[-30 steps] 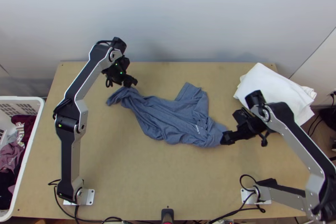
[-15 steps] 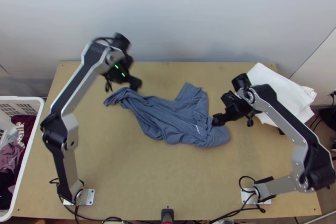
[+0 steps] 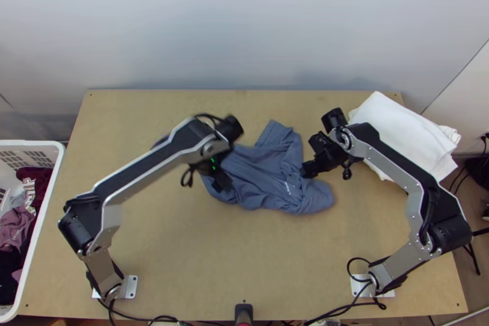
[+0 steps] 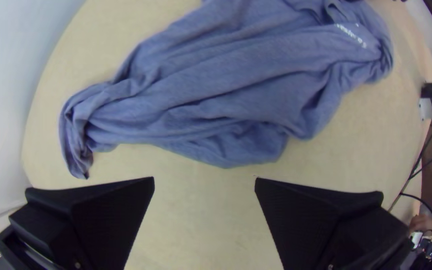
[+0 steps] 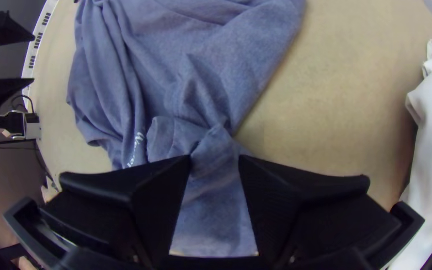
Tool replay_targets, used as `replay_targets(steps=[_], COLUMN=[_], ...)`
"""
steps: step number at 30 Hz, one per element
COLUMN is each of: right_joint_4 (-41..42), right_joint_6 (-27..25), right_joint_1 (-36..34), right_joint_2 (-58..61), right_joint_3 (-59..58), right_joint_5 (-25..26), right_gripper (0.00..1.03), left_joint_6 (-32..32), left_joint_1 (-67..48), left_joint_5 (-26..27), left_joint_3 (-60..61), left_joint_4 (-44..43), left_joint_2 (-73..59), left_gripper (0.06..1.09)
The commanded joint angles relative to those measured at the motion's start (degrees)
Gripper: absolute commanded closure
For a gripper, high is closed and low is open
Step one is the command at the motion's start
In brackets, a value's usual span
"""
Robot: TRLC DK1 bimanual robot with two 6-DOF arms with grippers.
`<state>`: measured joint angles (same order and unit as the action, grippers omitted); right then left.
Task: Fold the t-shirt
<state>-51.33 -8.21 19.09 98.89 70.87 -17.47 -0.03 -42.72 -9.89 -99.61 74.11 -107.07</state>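
Clock is the top view, centre mid-bench, 12 = far edge. My arm bases sit nearest: left base (image 3: 130, 287) at 7, right base (image 3: 384, 291) at 5. White basket (image 3: 39, 228) with clothes (image 3: 15, 228) at 9, beside the bench (image 3: 183, 252). Left pincer (image 3: 224, 186) just off centre toward 10, above the t-shirt (image 3: 263, 167). Its fingers (image 4: 306, 220) are wide apart, bench between them in the left wrist view. T-shirt lies bunched and wrinkled, 10 round past 12 to 3, one flap pointing to 1. Right pincer (image 3: 307, 171) toward 2, over the shirt's edge: moderately wide, fabric in the gap, not clamped. White cloth (image 3: 397, 130) farther out at 2, folded.
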Motion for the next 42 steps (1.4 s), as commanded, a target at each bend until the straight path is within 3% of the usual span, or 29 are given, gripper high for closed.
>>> replay_targets(steps=[1, 4, 7, 8, 15, 19, 23, 30, 38, 42], right_joint_4=[2.3, 2.3, 2.6, 2.8, -3.0, -10.0, -11.2, -11.6, -10.5, -3.3], right_joint_6=[0.2, 0.6, 0.3, 0.2, 0.1, -1.7, -4.9, -5.9, -6.5, -6.6], right_joint_1=[1.4, 2.6, 4.0, 4.1, -0.6, -10.0, -21.9, -38.2, -39.1, -40.8], right_joint_2=[1.1, 0.5, -0.4, -0.9, -14.6, -22.2, -28.9, -36.5, -39.1, -38.0], right_joint_3=[-2.2, -3.2, -3.8, -3.9, 0.3, 4.7, 5.7, 4.3, -2.5, -4.4], right_joint_5=[0.4, 0.4, 0.5, 0.5, 0.9, 0.9, 1.0, 1.1, 2.3, 9.5], right_gripper=[0.67, 0.7, 0.99, 1.0, 1.0, 1.0, 1.0, 1.0, 1.0, 1.0], left_joint_6=[-0.5, -0.5, -0.6, -0.6, -0.7, -0.7, -0.6, -0.8, -1.5, -0.8], left_joint_1=[-3.0, -2.7, -2.7, -2.6, -3.3, -4.7, -8.6, -14.5, -15.1, -12.3], left_joint_5=[-1.9, -1.9, -1.9, -1.9, -1.9, -1.8, -1.9, -1.9, -7.6, -8.7], left_joint_3=[3.8, 4.3, 5.7, 6.4, 11.9, 12.6, 12.9, 14.4, 11.2, 11.0], left_joint_4=[-1.1, -1.1, -1.2, -1.3, -3.0, -3.0, -3.0, -4.6, -7.8, -9.1], left_joint_2=[1.3, 1.9, 2.9, 3.3, 6.2, 6.9, 7.0, 5.4, 1.6, 0.3], left_gripper=[0.11, 0.11, 0.11, 0.11, 0.11, 0.11, 0.11, 0.11, 0.11, 0.11])
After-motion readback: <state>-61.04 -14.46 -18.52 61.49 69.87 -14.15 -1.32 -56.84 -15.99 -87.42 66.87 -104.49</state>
